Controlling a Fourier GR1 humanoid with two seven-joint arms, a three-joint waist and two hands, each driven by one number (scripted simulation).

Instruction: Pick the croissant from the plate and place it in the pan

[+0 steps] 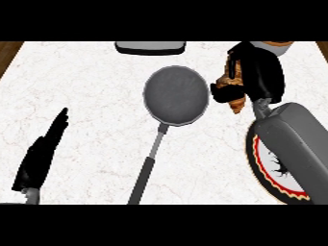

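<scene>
A grey pan [175, 94] lies in the middle of the white counter, its long handle pointing toward the lower edge. Just right of the pan's rim my right hand [258, 72] is curled round a brown croissant [233, 94], held above the counter; the fingers hide much of it. Below that, the plate [267, 166], with a red and yellow patterned rim, is partly covered by my right forearm. My left hand [42, 153] stays at the lower left, fingers straight and pointing up, holding nothing.
A grey rectangular object [150, 46] sits at the counter's far edge, behind the pan. A round object [276, 44] shows at the top right, mostly hidden by my right hand. Dark wood borders the counter on both sides.
</scene>
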